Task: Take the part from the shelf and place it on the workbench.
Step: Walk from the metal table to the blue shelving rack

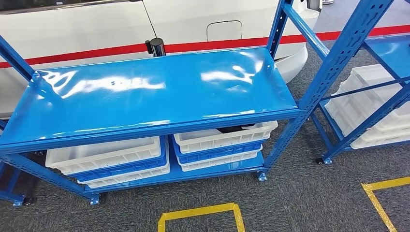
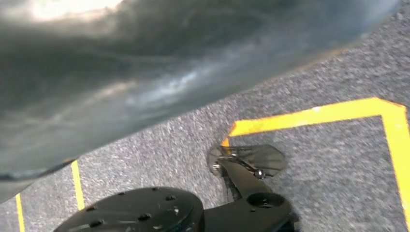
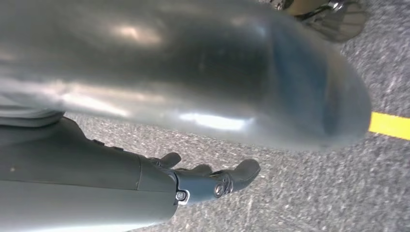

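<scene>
Head view. Blue shelf [image 1: 145, 92] stands straight ahead, its top deck glossy and bare. On the lower deck sit stacked white and blue bins: a left stack [image 1: 109, 162] and a right stack [image 1: 223, 144]. A dark shape, likely the part [image 1: 237, 128], lies in the top bin of the right stack, under the front lip of the top deck. Only a sliver of it is visible, so its long axis and form cannot be judged. It lies right of centre, which I judge favours the right arm. The reach has to go low and forward, under the top deck. A second shelf [image 1: 382, 72] with white bins stands at the right edge. Yellow floor tape [image 1: 200, 212] marks the carpet in front.

Left wrist view. The camera looks down at grey carpet with yellow tape [image 2: 314, 115]. A blurred silver mass covers the upper part. I cannot make out the left hand here, so its state cannot be told.

Right wrist view. The right hand [image 3: 212, 181] hangs over carpet, well apart from the shelf, with its fingers [image 3: 244, 170] loosely extended and nothing in them: released. The part is not visible from here.
</scene>
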Robot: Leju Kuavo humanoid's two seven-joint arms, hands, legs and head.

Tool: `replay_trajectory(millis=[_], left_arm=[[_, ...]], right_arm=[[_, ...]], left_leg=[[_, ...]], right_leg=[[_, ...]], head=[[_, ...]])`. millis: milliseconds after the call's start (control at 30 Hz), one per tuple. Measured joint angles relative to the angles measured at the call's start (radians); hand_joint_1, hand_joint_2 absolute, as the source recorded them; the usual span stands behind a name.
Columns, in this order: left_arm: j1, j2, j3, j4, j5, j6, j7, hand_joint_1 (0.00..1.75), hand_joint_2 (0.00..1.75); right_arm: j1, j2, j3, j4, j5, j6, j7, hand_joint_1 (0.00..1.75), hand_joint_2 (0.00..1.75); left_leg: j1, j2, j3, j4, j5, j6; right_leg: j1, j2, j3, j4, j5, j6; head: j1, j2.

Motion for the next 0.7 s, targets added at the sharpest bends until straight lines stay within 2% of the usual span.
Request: replay_trajectory(millis=[33,67,100,133,200,233,267,300,400,467,533,567,600,633,700], left_arm=[[0.000,0.000,0.000,0.000,0.000,0.000,0.000,0.00,0.00],[0.001,0.000,0.000,0.000,0.000,0.000,0.000,0.00,0.00],[0.002,0.000,0.000,0.000,0.000,0.000,0.000,0.00,0.00],[0.002,0.000,0.000,0.000,0.000,0.000,0.000,0.00,0.00],[0.003,0.000,0.000,0.000,0.000,0.000,0.000,0.00,0.00],[0.002,0.001,0.000,0.000,0.000,0.000,0.000,0.00,0.00],[0.001,0.001,0.000,0.000,0.000,0.000,0.000,0.00,0.00],[0.000,0.001,0.000,0.000,0.000,0.000,0.000,0.00,0.00],[0.001,0.001,0.000,0.000,0.000,0.000,0.000,0.00,0.00],[0.001,0.001,0.000,0.000,0.000,0.000,0.000,0.00,0.00],[0.001,0.000,0.000,0.000,0.000,0.000,0.000,0.00,0.00],[0.001,0.000,0.000,0.000,0.000,0.000,0.000,0.00,0.00],[0.001,0.000,0.000,0.000,0.000,0.000,0.000,0.00,0.00],[0.001,0.000,0.000,0.000,0.000,0.000,0.000,0.00,0.00],[0.001,-0.001,0.000,0.000,0.000,0.000,0.000,0.00,0.00]], right_arm=[[0.000,0.001,0.000,0.000,0.000,0.000,0.000,0.00,0.00],[0.000,0.001,0.000,0.000,0.001,0.000,0.000,0.00,0.00],[0.001,0.002,0.000,0.000,0.001,0.000,0.000,0.00,0.00],[0.002,0.002,0.000,0.000,0.001,0.000,0.000,0.00,0.00],[0.003,0.003,0.000,0.000,0.001,0.000,0.000,0.00,0.00],[0.003,0.003,0.000,0.000,0.001,0.000,0.000,0.00,0.00],[0.003,0.004,0.000,0.000,0.001,0.000,-0.001,0.00,0.00],[0.003,0.004,0.000,0.000,0.001,0.000,-0.001,0.00,0.00],[0.002,0.004,0.000,0.000,0.001,0.000,-0.001,0.00,0.00],[0.002,0.003,0.000,0.000,0.001,0.000,-0.002,0.00,0.00],[0.003,0.004,0.000,0.000,0.001,0.000,-0.002,0.00,0.00],[0.004,0.004,0.000,0.000,0.001,0.000,-0.002,0.00,0.00],[0.005,0.004,0.000,0.000,0.001,0.000,-0.002,0.00,0.00],[0.005,0.003,0.000,0.000,0.001,0.000,-0.002,0.00,0.00],[0.005,0.002,0.000,0.000,0.001,0.000,-0.002,0.00,0.00]], left_leg=[[0.000,0.000,-0.036,0.067,-0.027,-0.002],[0.000,0.000,-0.066,0.115,-0.039,-0.003],[0.000,0.001,-0.080,0.129,-0.030,-0.003],[0.001,0.001,-0.075,0.105,-0.003,-0.002],[0.000,0.001,-0.023,-0.023,0.074,0.003],[0.000,0.001,0.004,-0.082,0.098,0.006],[-0.002,0.000,0.023,-0.121,0.110,0.009],[-0.005,0.000,0.029,-0.135,0.109,0.013],[-0.007,-0.002,0.032,-0.144,0.111,0.032],[-0.002,-0.001,0.034,-0.150,0.114,0.044],[-0.002,0.000,0.034,-0.151,0.112,0.050],[-0.002,0.000,0.034,-0.150,0.111,0.051],[-0.002,-0.001,0.035,-0.150,0.109,0.052],[-0.002,-0.002,0.038,-0.150,0.107,0.051],[-0.001,-0.004,0.044,-0.150,0.102,0.046]], right_leg=[[0.002,-0.001,0.003,0.000,-0.002,-0.005],[0.003,0.000,0.006,0.000,-0.005,-0.008],[0.005,0.001,0.010,0.000,-0.007,-0.009],[0.005,0.002,0.014,0.000,-0.010,-0.009],[0.006,0.005,0.024,0.000,-0.018,-0.004],[0.009,0.006,0.026,0.001,-0.023,0.001],[0.012,0.006,0.027,0.001,-0.027,0.007],[0.013,0.006,0.027,0.000,-0.030,0.013],[0.011,0.005,0.026,0.005,-0.037,0.028],[0.011,0.004,-0.005,0.071,-0.069,0.029],[0.010,0.004,-0.076,0.202,-0.121,0.025],[0.010,0.004,-0.110,0.258,-0.136,0.026],[0.009,0.004,-0.130,0.282,-0.136,0.032],[0.008,0.004,-0.129,0.266,-0.120,0.041],[0.006,0.002,-0.077,0.134,-0.057,0.058]], head=[[0.000,0.000],[0.000,0.000],[0.000,0.000],[0.000,0.000],[-0.001,0.000],[-0.001,0.000],[0.000,0.000],[0.000,0.000],[0.000,0.000],[0.002,0.000],[0.004,0.000],[0.004,0.000],[0.004,0.000],[0.004,0.000],[0.005,0.000]])
